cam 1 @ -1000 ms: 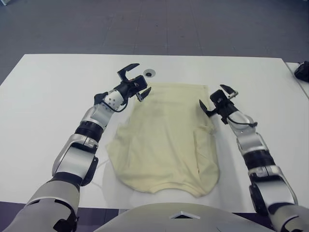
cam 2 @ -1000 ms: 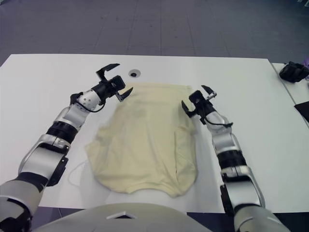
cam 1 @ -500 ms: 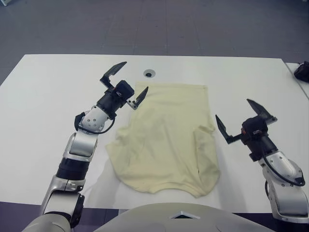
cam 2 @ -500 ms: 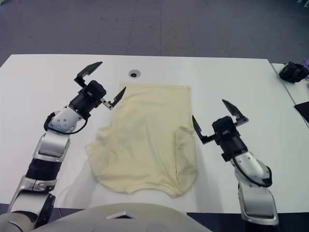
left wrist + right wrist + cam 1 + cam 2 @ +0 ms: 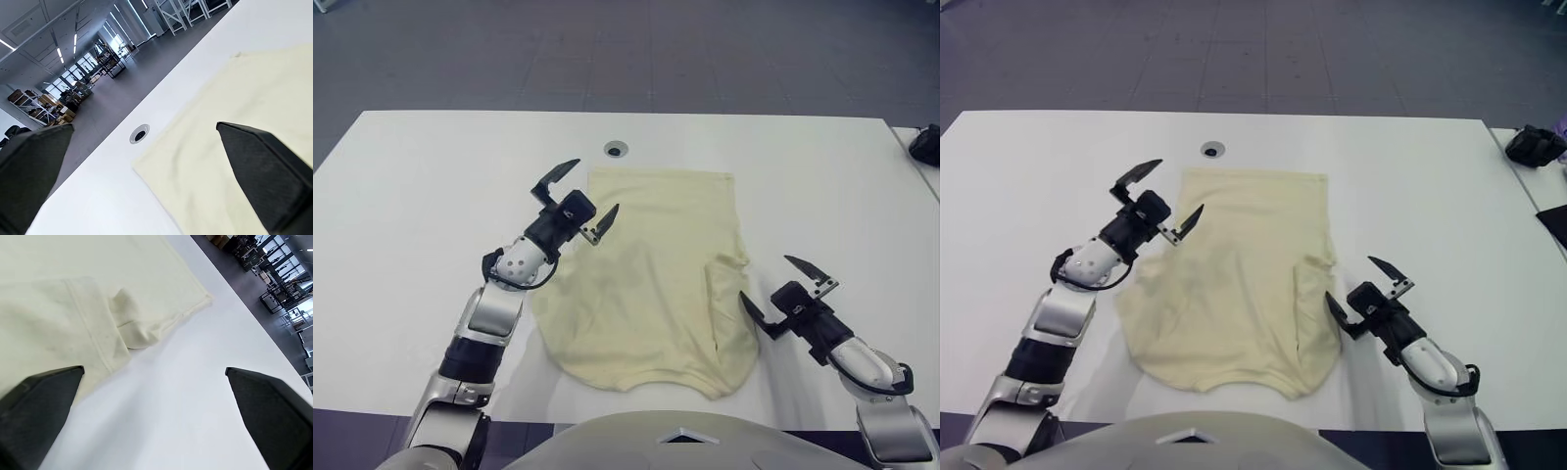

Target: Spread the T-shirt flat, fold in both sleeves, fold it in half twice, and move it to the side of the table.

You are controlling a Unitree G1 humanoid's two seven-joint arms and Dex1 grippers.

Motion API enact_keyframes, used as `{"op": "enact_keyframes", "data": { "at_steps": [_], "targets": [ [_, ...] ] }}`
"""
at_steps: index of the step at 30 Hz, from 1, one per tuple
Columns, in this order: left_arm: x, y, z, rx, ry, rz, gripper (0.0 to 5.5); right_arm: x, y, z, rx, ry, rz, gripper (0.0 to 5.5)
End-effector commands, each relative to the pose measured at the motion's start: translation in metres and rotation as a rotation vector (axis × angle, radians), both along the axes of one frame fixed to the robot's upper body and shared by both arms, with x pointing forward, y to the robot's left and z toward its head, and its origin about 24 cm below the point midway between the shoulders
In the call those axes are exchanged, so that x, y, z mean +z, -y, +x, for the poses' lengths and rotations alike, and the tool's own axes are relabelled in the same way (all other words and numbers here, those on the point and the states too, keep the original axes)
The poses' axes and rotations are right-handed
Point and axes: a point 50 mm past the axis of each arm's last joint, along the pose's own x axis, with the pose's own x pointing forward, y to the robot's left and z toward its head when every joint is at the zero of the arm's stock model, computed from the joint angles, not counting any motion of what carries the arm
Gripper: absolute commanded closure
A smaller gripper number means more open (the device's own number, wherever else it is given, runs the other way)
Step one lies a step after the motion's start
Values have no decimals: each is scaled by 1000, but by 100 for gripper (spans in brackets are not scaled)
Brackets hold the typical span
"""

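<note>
Lying on the white table (image 5: 411, 196), the pale yellow T-shirt (image 5: 646, 274) is spread roughly flat, with its straight edge on the far side and its rounded, slightly rumpled end nearest the robot. A fold of cloth runs along the side next to the right gripper (image 5: 768, 279), with a small lump at that edge. This gripper's jaws are spread wide and hold nothing. One finger is over the shirt's near right edge, the other over bare table. The left gripper (image 5: 590, 188), also wide open and empty, straddles the shirt's left edge near the far corner, one finger above cloth, the other above table. Just beyond its fingers a small round grommet hole (image 5: 616, 149) sits in the tabletop. A dark object (image 5: 926, 144) lies well off past the right gripper.
</note>
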Motion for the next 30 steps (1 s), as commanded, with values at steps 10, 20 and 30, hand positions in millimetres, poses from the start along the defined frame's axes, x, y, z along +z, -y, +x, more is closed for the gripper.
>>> {"op": "enact_keyframes", "data": {
  "at_steps": [10,20,30],
  "targets": [
    [-68,17,22,1,-256,76,10,11,12,-62,-263,-255,-58,14],
    [-67,18,47,95,-337,89,10,36,20,-66,-545,-254,22,14],
    [-35,-9,57,128,-246,147,10,84,21,-13,-284,172,-5,14]
  ]
}}
